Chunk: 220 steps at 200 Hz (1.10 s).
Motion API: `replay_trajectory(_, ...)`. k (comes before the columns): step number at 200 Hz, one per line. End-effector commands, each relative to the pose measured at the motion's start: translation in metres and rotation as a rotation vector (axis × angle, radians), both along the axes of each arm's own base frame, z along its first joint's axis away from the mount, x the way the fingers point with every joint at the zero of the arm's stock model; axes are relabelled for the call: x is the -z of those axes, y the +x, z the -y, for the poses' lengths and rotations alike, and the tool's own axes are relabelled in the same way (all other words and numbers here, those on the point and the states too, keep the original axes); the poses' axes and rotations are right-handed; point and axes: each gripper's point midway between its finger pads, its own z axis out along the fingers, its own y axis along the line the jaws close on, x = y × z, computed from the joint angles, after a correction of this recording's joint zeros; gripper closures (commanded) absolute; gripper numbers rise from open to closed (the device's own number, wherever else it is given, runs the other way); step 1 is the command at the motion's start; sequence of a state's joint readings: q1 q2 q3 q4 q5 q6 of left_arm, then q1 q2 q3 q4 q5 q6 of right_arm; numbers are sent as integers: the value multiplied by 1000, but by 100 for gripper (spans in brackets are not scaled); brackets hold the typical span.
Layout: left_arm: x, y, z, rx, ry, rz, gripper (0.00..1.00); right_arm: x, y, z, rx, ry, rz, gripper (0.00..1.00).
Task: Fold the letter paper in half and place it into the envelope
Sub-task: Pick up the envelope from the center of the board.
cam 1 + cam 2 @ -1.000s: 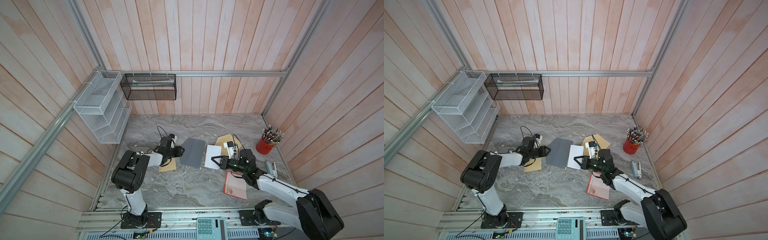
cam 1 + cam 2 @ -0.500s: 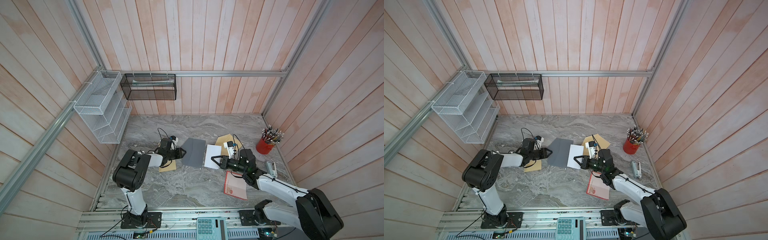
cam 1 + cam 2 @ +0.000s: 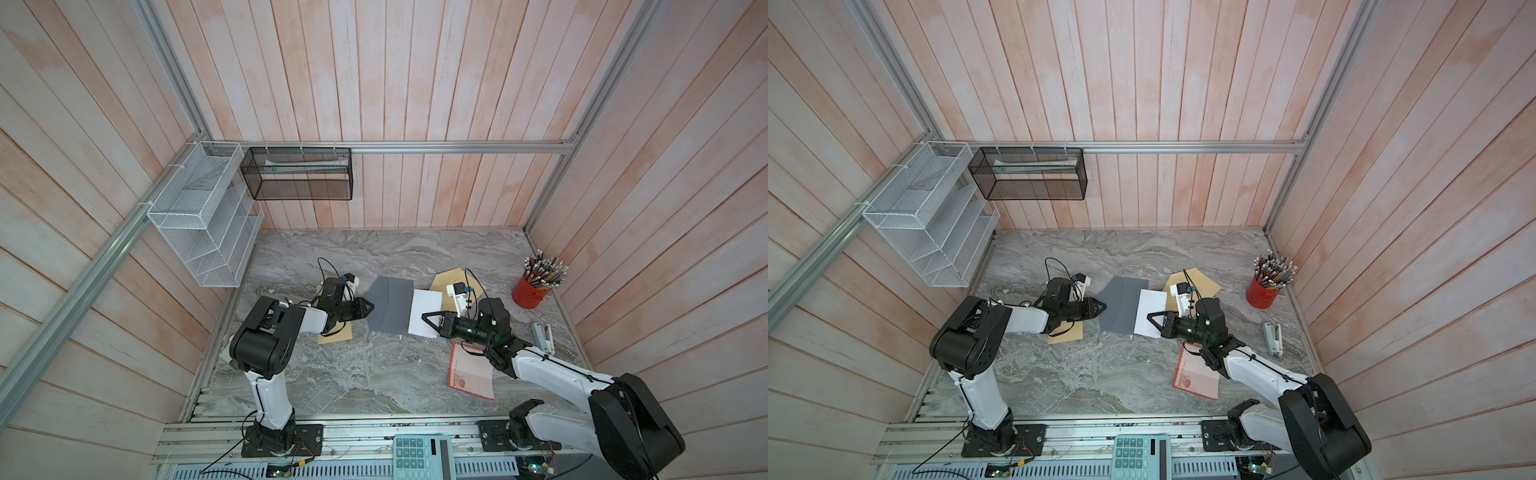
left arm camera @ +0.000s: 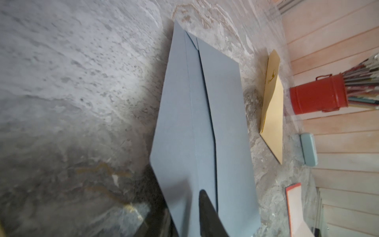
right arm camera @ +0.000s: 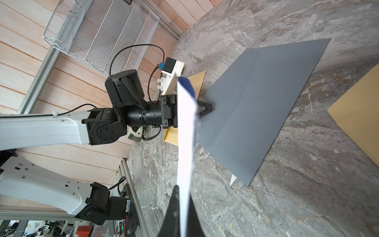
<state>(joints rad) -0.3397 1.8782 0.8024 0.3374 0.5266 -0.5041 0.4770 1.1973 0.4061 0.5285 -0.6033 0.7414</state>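
A grey envelope lies flat mid-table with its flap spread toward the left arm. My left gripper sits at the flap's pointed edge. In the left wrist view one finger rests on top of the flap and the other shows dark beneath it, and the left gripper is still closing on the flap. The folded white letter paper hangs over the envelope's right end, with my right gripper shut on its edge.
Tan envelopes lie under the left wrist and behind the right one. A red pencil cup and a stapler stand at the right. A red-bordered card lies under the right arm. Wire racks hang on the left wall.
My left gripper has slid right onto the envelope's flap edge and its jaws are closing on it. The right arm and the letter paper have stayed still.
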Motion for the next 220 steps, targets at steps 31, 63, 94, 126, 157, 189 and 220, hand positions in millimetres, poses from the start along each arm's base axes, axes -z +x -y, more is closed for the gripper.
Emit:
replay_trajectory(31, -6, -4, 8, 65, -9, 25, 100, -2, 3, -1, -4, 0, 4, 100)
replay_trajectory(63, -34, -3, 10, 112, 4, 95, 100, -3, 4, 0, -1, -27, 16, 100)
replay_trajectory(94, -68, 0, 6, 154, 71, 201, 100, -8, 6, 5, 12, -74, 46, 100)
replay_trajectory(126, -105, 1, 0, 174, 141, 301, 100, -13, 9, 12, 33, -150, 79, 100)
replay_trajectory(157, -139, 0, 0, 165, 193, 427, 100, -21, 12, 19, 38, -249, 119, 100)
replay_trajectory(189, -168, -13, 16, 270, 328, 581, 100, -32, 15, 25, 39, -326, 166, 100)
replay_trajectory(220, -190, -18, 15, 299, 414, 661, 100, -35, 14, 28, 24, -404, 195, 100)
